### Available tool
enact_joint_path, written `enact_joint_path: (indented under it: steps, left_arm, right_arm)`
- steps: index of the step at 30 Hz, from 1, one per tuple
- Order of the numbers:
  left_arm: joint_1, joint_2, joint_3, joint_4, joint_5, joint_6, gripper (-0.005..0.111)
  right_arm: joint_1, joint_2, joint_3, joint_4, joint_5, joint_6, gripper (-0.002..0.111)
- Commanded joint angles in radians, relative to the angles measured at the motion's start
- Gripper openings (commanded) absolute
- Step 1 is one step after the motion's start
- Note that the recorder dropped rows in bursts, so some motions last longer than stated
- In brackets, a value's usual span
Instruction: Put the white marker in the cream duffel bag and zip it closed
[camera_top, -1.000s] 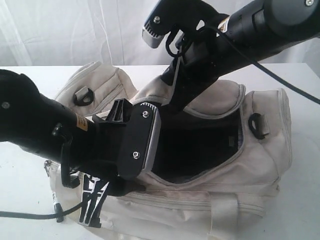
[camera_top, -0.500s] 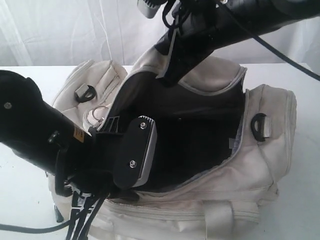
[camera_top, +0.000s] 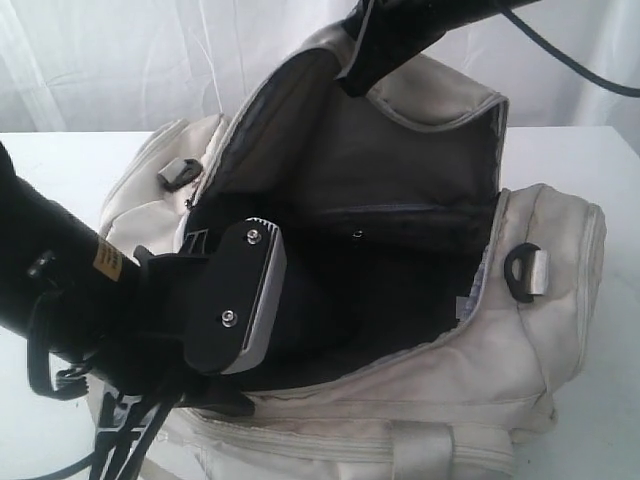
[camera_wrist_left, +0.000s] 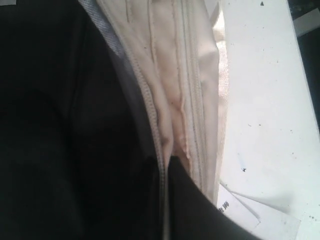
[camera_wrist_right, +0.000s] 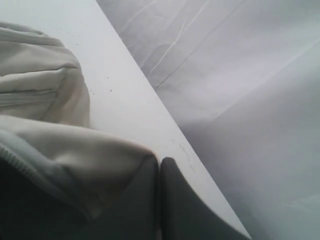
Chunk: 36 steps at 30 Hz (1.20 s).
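Cream duffel bag (camera_top: 520, 360) open | right gripper (camera_wrist_right: 159, 162) pinching its flap (camera_top: 400, 150) | left gripper (camera_wrist_left: 164, 162) pressed together at rim

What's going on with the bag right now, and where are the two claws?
The right claw is shut on the top flap of the cream duffel bag and holds it raised, so the dark interior is wide open. The left claw is shut at the zipper edge on the bag's near rim. Whether it pinches the fabric is unclear. The white marker shows in no view, and the bag is not zipped yet.
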Motion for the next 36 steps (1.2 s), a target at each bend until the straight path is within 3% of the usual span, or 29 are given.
enact_joint_path:
  steps: [1, 21, 36]
  left_arm:
    - [-0.001, -0.022, -0.001, -0.004, 0.051, -0.016, 0.0]
    - [-0.001, -0.032, -0.001, 0.041, 0.051, -0.062, 0.0]
    - [-0.001, -0.032, -0.001, 0.048, 0.03, -0.078, 0.0]
  right_arm:
    - [-0.041, 0.011, -0.022, -0.016, -0.063, -0.011, 0.0]
    - [-0.189, 0.075, -0.022, -0.022, -0.095, -0.033, 0.0]
    - [-0.238, 0.102, -0.022, -0.006, -0.098, -0.037, 0.0]
